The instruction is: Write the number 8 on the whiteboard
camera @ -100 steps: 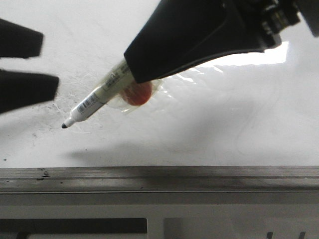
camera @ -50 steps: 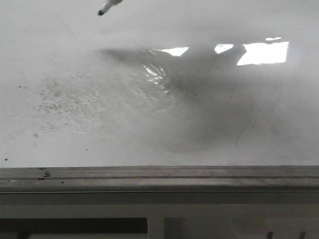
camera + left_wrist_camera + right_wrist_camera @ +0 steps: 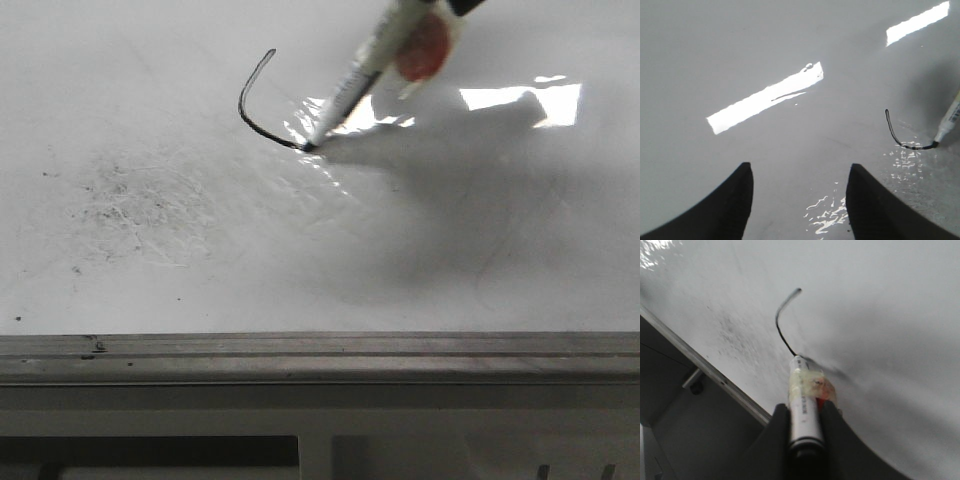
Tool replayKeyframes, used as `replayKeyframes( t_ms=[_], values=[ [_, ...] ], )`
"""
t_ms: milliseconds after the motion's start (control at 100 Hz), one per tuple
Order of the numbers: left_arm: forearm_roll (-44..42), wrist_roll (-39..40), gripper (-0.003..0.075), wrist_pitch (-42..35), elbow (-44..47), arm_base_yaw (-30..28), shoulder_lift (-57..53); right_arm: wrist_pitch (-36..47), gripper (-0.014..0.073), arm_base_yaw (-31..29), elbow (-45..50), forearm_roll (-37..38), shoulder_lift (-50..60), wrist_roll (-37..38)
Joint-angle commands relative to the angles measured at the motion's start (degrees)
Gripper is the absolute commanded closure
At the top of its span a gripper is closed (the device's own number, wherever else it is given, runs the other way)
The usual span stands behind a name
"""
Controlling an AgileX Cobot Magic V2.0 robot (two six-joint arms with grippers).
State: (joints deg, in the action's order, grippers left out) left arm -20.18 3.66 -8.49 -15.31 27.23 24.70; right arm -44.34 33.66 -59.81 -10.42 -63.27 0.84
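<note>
Marker mid-stroke, first curve of the 8 down.

R gripper (image 3: pixel 805 412) jaws closed tight on white taped marker pen w/ black tip (image 3: pixel 365 65); tip touching glossy white whiteboard w/ grey metal rail (image 3: pixel 500 260). Number 8 (image 3: pixel 252 108) so far just a thin black hook-shaped arc, upper-centre of board, beside grey smudged erasure patch (image 3: pixel 140 205). L gripper (image 3: pixel 799 192) jaws wide apart, empty, away from stroke. Risks: steep tilt could skip tip → broken line; loops may not close; the line may run into the smudges.
</note>
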Motion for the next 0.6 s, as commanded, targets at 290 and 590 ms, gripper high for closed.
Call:
replayKeyframes(
  t_ms=[290, 590],
  values=[
    [1.1, 0.6, 0.0333, -4.4, -1.7, -0.2, 0.6, 11.7, 0.0637, 5.2, -1.0, 7.8, -1.7, 3.6],
    [0.0, 0.6, 0.0333, -4.4, -1.7, -0.2, 0.6, 18.7, 0.0637, 3.1, -1.0, 14.1, 0.2, 8.5]
  ],
)
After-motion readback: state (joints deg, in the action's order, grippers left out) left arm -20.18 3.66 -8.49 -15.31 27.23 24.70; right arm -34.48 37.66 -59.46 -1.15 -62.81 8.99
